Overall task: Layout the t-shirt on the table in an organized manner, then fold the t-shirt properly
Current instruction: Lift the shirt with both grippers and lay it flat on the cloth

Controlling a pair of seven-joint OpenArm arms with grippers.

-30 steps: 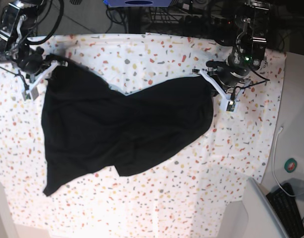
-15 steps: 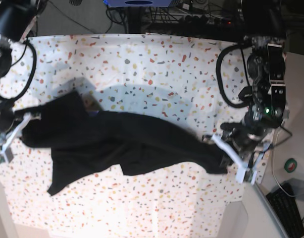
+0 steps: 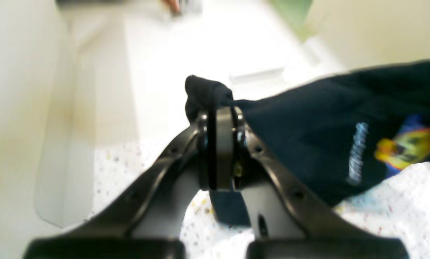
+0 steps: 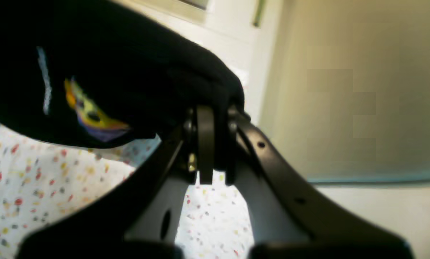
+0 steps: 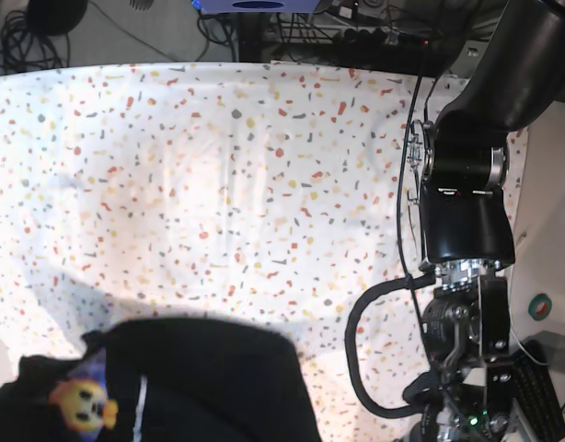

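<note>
Left gripper (image 3: 220, 118): jaws pressed together on a bunched corner of the t-shirt (image 3: 330, 136), a small knob of black cloth poking out above the tips. Right gripper (image 4: 209, 115): likewise clamped on a fold of the same garment, cloth draped over and across the fingertips. From both pinch points the fabric runs inward, hanging clear of the table (image 4: 38, 180) beneath; the yellow-and-purple print shows in each wrist view, with a pale strip beside it (possibly the tag; too blurred to confirm).

In the base view the t-shirt (image 5: 209, 387) hangs in the air close to the camera, lower left, print facing up. The speckled table (image 5: 218, 166) is bare. The left arm (image 5: 466, 212) stands at that view's right; neither gripper shows there.

Judgement: the laying-out step is in hand; no folding has begun. The next move calls for carrying both held corners out over the table, well apart and level, then lowering the cloth flat without slack bunching underneath.
</note>
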